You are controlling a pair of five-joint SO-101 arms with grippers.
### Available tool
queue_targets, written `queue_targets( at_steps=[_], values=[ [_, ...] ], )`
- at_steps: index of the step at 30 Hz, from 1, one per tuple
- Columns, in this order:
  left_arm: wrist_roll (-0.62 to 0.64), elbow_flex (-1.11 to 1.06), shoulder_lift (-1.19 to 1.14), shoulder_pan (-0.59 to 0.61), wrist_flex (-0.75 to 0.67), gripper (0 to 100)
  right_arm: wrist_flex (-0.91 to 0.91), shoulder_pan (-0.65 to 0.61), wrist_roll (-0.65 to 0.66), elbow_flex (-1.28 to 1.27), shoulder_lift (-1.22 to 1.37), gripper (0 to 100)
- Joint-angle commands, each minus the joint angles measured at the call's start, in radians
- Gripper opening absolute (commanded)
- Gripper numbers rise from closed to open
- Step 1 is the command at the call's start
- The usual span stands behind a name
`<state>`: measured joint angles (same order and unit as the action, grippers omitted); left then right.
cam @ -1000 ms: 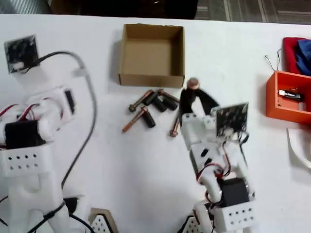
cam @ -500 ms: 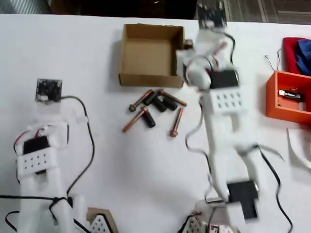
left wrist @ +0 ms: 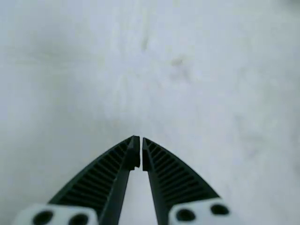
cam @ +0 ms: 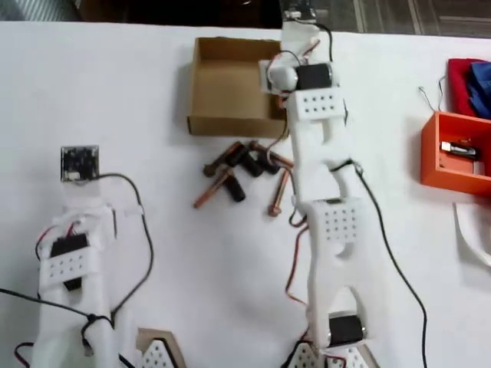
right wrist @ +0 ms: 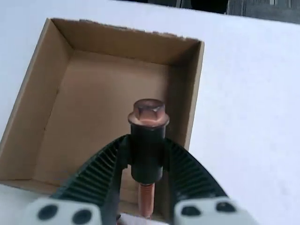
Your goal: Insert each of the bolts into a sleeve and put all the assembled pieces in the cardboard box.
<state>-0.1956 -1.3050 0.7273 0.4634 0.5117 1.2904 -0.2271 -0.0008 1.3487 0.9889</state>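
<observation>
My right gripper (right wrist: 147, 161) is shut on a black sleeve (right wrist: 148, 154) with a copper bolt (right wrist: 148, 114) through it, head up. It hangs over the inside of the cardboard box (right wrist: 93, 117), close to one side wall. From above, the right arm (cam: 314, 103) stretches across the table to the right edge of the cardboard box (cam: 230, 124). Several loose copper bolts (cam: 280, 192) and black sleeves (cam: 236, 190) lie heaped just in front of the box. My left gripper (left wrist: 140, 140) is shut with nothing in it above bare white table, and the left arm (cam: 73, 249) stays at the near left.
An orange bin (cam: 453, 157) stands at the right edge with a red cloth (cam: 466, 77) behind it. A white curved object (cam: 472, 230) lies at the right edge. A black cable (cam: 142, 253) loops beside the left arm. The box floor is bare.
The right arm has swung from beside the heap out to the box, carrying the sleeve and bolt. The left arm has turned and settled at the near left.
</observation>
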Motion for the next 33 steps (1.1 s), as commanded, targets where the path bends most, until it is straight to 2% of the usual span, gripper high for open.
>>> queue_targets(
  at_steps=[1, 6, 11, 16, 33],
  values=[
    [0.003, -0.012, 0.002, -0.017, -0.028, 4, -0.067, -0.01, -0.005, 0.163, 0.045, 2.0],
    [-0.006, -0.025, 0.002, -0.057, -0.052, 4, -0.191, -0.015, -0.006, 0.009, 0.035, 2.0],
    [-0.029, -0.027, 0.002, -0.057, -0.06, 4, -0.213, -0.008, -0.029, -0.084, 0.039, 2.0],
    [-0.029, -0.027, 0.002, -0.057, -0.06, 4, -0.213, -0.008, -0.104, -0.089, 0.041, 2.0],
    [-0.029, -0.027, 0.002, -0.057, -0.06, 4, -0.263, -0.013, -0.064, -0.081, 0.153, 2.0]
  ],
)
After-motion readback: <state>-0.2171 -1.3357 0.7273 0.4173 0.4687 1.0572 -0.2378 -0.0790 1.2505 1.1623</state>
